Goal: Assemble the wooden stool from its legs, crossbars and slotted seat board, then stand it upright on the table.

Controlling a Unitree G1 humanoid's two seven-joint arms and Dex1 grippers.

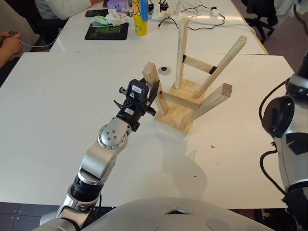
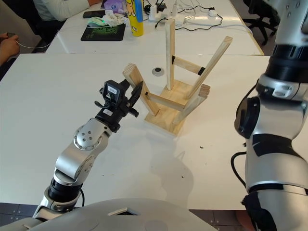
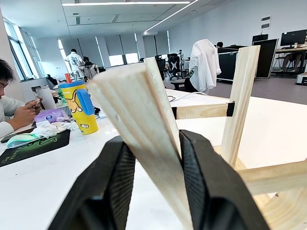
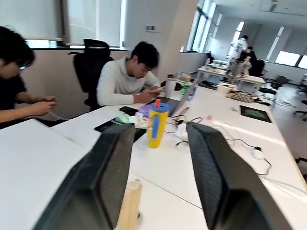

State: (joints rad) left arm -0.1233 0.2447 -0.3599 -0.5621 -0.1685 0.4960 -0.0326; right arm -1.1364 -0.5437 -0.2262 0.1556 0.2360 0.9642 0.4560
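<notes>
One: Four legs in the air, I'm told. Where is the stool?

Two: On a wide white table (image 1: 57, 120), the wooden stool (image 1: 192, 96) lies upside down near the middle. Its slotted seat board (image 1: 179, 119) is flat on the surface. The legs do not match: one stands straight and the others lean outward at different angles, joined by crossbars (image 1: 198, 64). The left gripper (image 1: 153, 98) is clamped across the nearest leg (image 1: 152, 76), about midway up. The right gripper (image 4: 158, 127) is raised, its fingers spread and holding nothing — another leg's tip (image 4: 130, 201) shows just below it.

One: What could go wrong from here?

Two: My judgement — the joints look loose. The uneven lean suggests nothing is seated firmly, so turning the stool over by one leg could pull that leg from its slot or let a crossbar drop out. The seat board looks free to slide on the smooth table, so a sideways tug might drag the whole thing rather than lift it. The open right gripper would likely need to steady a second leg first. A small round object (image 1: 164, 70) lies on the table just behind the board and could catch a leg if the stool tips that way.
</notes>
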